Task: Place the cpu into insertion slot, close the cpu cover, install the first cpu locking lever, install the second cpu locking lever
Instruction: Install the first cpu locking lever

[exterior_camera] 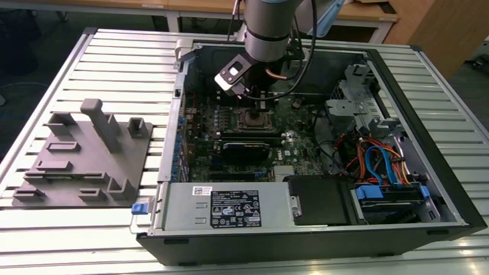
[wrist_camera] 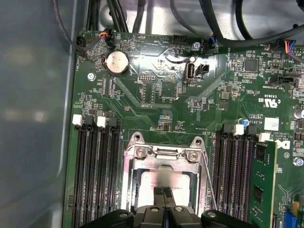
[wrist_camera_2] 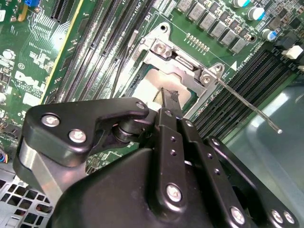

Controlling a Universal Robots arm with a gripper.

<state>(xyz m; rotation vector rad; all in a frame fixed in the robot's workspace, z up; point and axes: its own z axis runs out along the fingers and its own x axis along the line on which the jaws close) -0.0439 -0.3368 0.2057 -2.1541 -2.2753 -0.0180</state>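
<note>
Pincer (wrist_camera: 164, 191) fully closed, gripping nothing, tips over cpu (wrist_camera: 151, 183) framed by cpu cover (wrist_camera: 164, 162).

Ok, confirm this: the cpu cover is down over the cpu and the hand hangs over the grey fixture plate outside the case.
One point is wrong. The cpu cover is down over the cpu, but the hand hangs over that cpu inside the case, not the grey fixture plate; see the first wrist view.
</note>
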